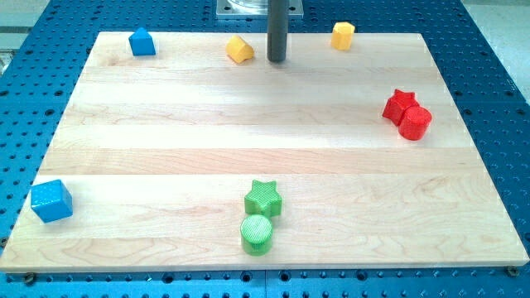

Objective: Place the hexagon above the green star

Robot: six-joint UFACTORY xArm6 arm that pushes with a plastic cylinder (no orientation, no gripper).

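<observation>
The green star [263, 199] lies near the view's bottom, middle, touching a green cylinder [257, 234] just below it. Two yellow blocks sit along the view's top edge. The one on the right [343, 36] looks like the hexagon. The one on the left [240, 50] looks like a pentagon or heart; its shape is hard to make out. My tip [277, 60] rests on the board between them, close to the right of the left yellow block and not touching it. It is far above the green star.
A red star [399, 104] and a red cylinder [415, 123] touch at the view's right. A blue cube [51, 201] sits at the bottom left edge. A blue house-shaped block [142, 42] is at the top left. The wooden board [166, 116] lies on a blue perforated table.
</observation>
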